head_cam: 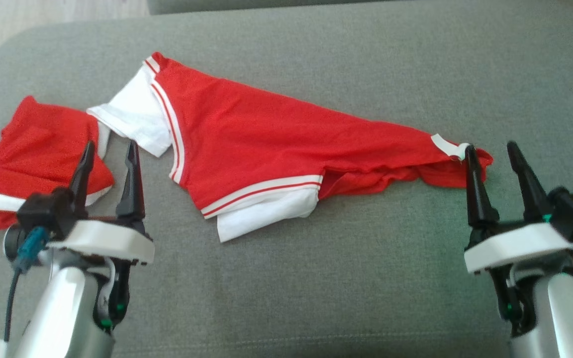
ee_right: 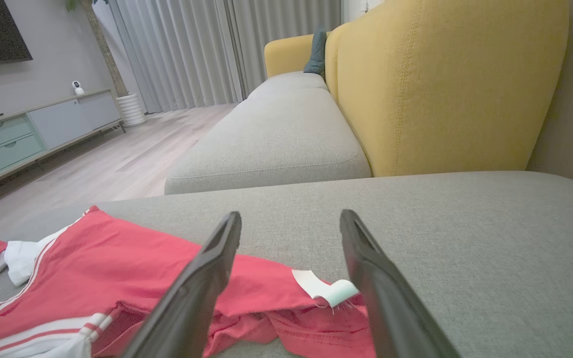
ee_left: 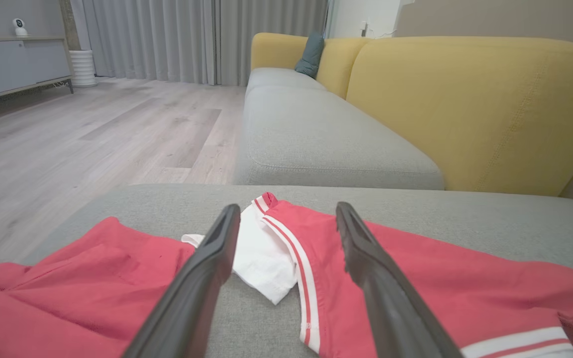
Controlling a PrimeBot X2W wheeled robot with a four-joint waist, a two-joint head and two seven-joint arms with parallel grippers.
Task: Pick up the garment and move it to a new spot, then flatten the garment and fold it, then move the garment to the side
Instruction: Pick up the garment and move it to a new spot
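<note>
The garment (head_cam: pixel 246 139), a red shirt with white trim, is laid crumpled across the grey cushion (head_cam: pixel 341 278), and a second red piece of clothing (head_cam: pixel 38 144) is seen at its left. The left gripper (head_cam: pixel 110 145) is held spread wide near the white sleeve (head_cam: pixel 135 117), and the right gripper (head_cam: pixel 490 146) is spread too, at the shirt's right end, with nothing pinched.

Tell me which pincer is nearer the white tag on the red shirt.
Right. The right pincer stands just beside the white tag at one end of the shirt; the left pincer is far off, by the white sleeve at the other end.
</note>
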